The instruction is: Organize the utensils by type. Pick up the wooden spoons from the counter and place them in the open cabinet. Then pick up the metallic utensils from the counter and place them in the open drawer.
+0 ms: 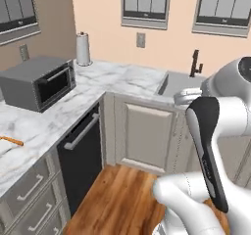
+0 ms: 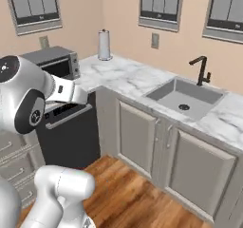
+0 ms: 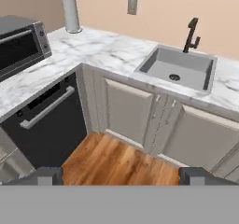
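A slim orange fork (image 1: 11,141) lies on the white marble counter (image 1: 112,78) at the far left edge of the left base view. The wooden spoons, the silver utensil, the cabinet and the open drawer are out of view. My gripper (image 3: 121,176) is open, its two dark fingertips (image 3: 46,175) wide apart with nothing between them. It hangs in the air over the wooden floor, facing the counter (image 3: 102,50) corner. Closed beige-grey drawer fronts (image 1: 28,187) sit under the counter near the fork.
A grey microwave (image 1: 38,82) stands on the left run of the counter and a paper towel roll (image 1: 83,48) in the corner. A black dishwasher (image 1: 81,151) sits below. A sink (image 2: 185,98) with a black faucet (image 2: 201,69) lies to the right.
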### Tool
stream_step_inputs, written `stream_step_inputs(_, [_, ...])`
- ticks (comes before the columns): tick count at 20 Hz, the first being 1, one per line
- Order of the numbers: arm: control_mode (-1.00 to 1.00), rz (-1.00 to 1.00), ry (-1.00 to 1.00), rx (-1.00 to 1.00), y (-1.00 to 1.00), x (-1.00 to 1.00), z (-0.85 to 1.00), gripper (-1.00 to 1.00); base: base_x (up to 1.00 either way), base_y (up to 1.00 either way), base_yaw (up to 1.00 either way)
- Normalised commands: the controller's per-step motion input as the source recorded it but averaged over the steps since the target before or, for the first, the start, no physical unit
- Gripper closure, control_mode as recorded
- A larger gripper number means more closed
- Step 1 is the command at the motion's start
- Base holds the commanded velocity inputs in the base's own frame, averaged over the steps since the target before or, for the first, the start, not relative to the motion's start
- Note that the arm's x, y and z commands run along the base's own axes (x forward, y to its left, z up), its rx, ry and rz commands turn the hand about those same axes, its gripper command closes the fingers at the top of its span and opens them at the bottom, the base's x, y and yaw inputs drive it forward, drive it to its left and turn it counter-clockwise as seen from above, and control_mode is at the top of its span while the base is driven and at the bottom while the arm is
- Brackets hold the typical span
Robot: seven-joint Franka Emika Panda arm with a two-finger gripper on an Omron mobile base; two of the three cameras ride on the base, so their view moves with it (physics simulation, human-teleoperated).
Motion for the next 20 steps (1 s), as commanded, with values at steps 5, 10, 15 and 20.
stream_step_inputs(5, [1.0,0.0,0.0,0.0,0.0,0.0,0.0,-1.0,0.1,0.85,0.77])
stream_step_inputs(10, [1.0,0.0,0.0,0.0,0.0,0.0,0.0,-1.0,0.7,0.6,0.6])
stream_step_inputs(15, [1.0,0.0,0.0,0.0,0.0,0.0,0.0,-1.0,0.13,-0.05,0.49])
stream_step_inputs(20, [1.0,0.0,0.0,0.0,0.0,0.0,0.0,-1.0,-0.69,-0.35,0.47])
